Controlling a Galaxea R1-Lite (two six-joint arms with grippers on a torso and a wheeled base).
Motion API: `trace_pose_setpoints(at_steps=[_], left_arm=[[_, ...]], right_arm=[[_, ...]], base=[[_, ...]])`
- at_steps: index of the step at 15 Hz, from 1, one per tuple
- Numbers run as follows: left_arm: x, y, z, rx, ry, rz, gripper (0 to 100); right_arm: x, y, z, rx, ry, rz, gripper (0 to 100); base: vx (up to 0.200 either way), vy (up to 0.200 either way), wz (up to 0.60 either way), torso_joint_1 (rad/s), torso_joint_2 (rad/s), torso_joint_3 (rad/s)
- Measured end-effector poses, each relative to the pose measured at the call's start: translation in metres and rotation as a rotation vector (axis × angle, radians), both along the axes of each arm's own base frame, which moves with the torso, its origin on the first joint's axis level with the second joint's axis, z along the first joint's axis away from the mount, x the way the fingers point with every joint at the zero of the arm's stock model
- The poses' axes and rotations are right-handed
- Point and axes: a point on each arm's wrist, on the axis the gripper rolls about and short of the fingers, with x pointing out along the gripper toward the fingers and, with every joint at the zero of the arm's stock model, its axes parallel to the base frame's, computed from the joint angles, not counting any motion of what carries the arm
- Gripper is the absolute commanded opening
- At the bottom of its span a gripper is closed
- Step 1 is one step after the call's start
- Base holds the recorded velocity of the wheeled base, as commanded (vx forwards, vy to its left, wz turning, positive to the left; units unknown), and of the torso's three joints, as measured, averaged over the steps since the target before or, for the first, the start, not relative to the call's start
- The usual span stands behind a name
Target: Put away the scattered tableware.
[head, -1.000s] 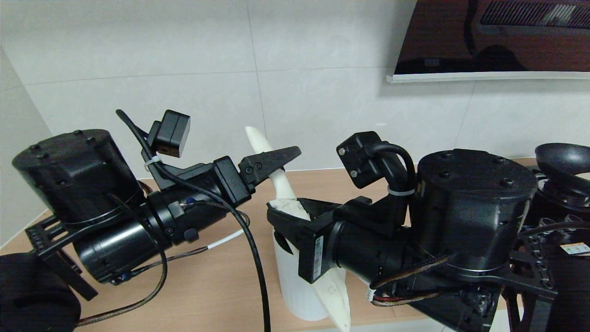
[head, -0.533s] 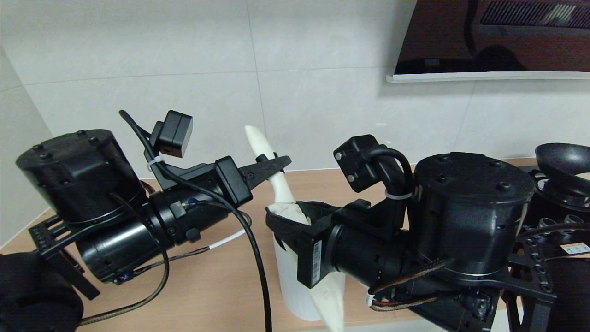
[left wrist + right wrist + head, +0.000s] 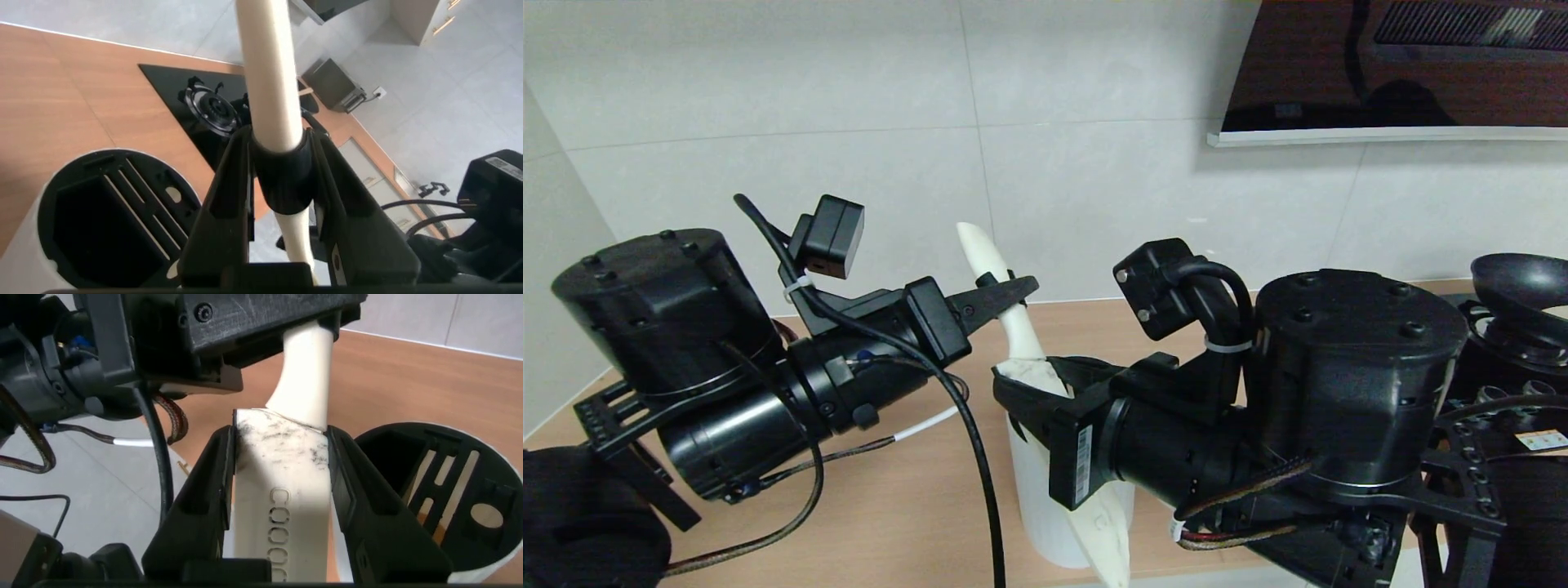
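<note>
A white knife (image 3: 1021,331) stands nearly upright, handle tip up, between my two grippers. My left gripper (image 3: 1013,292) is shut on the knife's round handle (image 3: 265,73), as the left wrist view (image 3: 282,159) shows close up. Lower down, my right gripper (image 3: 1031,390) is shut on the wide scuffed blade (image 3: 286,482), with its jaws on either side (image 3: 282,457). Directly below stands a white utensil holder (image 3: 1033,490) with a black slotted insert (image 3: 82,212) and an open top (image 3: 441,482). The blade's lower end hangs in front of the holder (image 3: 1107,531).
The holder stands on a wooden counter (image 3: 907,498) against a tiled wall. A black gas stove (image 3: 212,102) with a dark pan (image 3: 1519,286) lies to the right. A dark range hood (image 3: 1396,65) hangs at the upper right.
The left gripper's finger has drawn in against the knife handle. The right gripper and blade have hardly moved. Both arms are still now.
</note>
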Motion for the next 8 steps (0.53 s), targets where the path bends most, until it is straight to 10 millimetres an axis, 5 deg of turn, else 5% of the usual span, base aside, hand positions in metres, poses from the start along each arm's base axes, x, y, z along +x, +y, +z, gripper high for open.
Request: trace_pose_setpoints(at_steps=[1, 2, 8], left_arm=[[-0.0001, 0.0, 0.0001, -0.001, 0.0, 0.0, 0], [-0.0001, 0.0001, 0.0, -0.001, 0.001, -0.001, 0], [-0.001, 0.0004, 0.0005, -0.004, 0.003, -0.003, 0]], right_arm=[[0.0, 0.0, -0.0001, -0.001, 0.0, 0.0, 0], [0.0, 0.0, -0.0001, -0.001, 0.0, 0.0, 100], [0.0003, 0.0002, -0.0005, -0.001, 0.001, 0.0, 100]], base=[[0.0, 0.0, 0.0, 0.0, 0.0, 0.0], [0.0, 0.0, 0.0, 0.0, 0.0, 0.0], [0.0, 0.0, 0.0, 0.0, 0.0, 0.0]])
